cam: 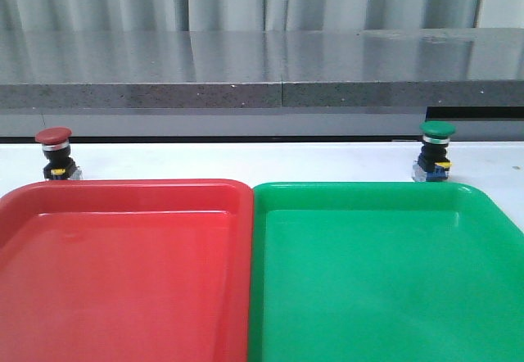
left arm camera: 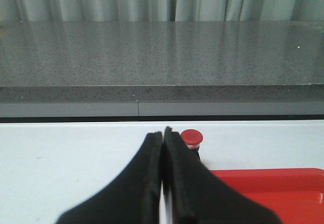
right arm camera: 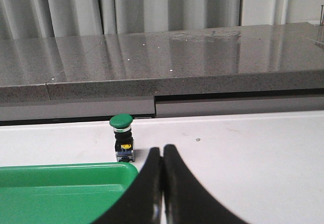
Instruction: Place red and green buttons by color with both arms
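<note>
The dark-red-capped push button (cam: 55,154) stands upright at 10 o'clock, behind the red plastic tray (cam: 123,192); the green-capped push button (cam: 435,150) at 2 o'clock, behind the green plastic tray (cam: 368,192). Both appear light, rigid, top-heavy: grip the black body beneath the cap. Left gripper (left arm camera: 163,135) and right gripper (right arm camera: 162,150): fingers closed, holding nothing.

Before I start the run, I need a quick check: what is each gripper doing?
Left gripper: closed, empty; red button sits beyond it.
Right gripper: closed, empty; green button untouched.
</note>
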You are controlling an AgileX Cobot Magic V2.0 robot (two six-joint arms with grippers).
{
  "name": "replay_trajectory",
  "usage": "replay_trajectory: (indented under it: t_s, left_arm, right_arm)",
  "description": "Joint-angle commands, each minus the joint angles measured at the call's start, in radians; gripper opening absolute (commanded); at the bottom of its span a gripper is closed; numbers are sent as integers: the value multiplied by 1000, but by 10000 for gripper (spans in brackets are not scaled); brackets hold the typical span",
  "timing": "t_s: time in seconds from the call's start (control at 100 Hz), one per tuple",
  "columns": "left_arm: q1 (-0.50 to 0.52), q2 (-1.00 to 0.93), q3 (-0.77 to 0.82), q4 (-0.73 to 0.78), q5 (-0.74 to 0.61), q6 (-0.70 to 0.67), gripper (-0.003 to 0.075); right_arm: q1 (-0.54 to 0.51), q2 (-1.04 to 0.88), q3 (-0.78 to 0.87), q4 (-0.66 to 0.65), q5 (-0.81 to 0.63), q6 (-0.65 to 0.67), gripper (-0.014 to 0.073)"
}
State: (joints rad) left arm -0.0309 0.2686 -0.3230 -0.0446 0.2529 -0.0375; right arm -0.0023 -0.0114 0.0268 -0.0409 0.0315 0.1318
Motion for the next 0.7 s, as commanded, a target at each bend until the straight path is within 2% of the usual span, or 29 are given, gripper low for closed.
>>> replay_trajectory:
  t_s: [0.0,0.29,0.69]
  left_arm:
    - [0,50,-42,-1,-104,-3,-20]
    - [0,277,-122,-35,-101,-3,-20]
    - [0,724,-388,-83,-80,-3,-12]
  right_arm:
    - [-2,-16,-18,-9,-72,-10,-64]
    - [-2,-16,-18,-9,-72,-10,-64]
    - [-2,-16,-18,-9,-72,-10,-64]
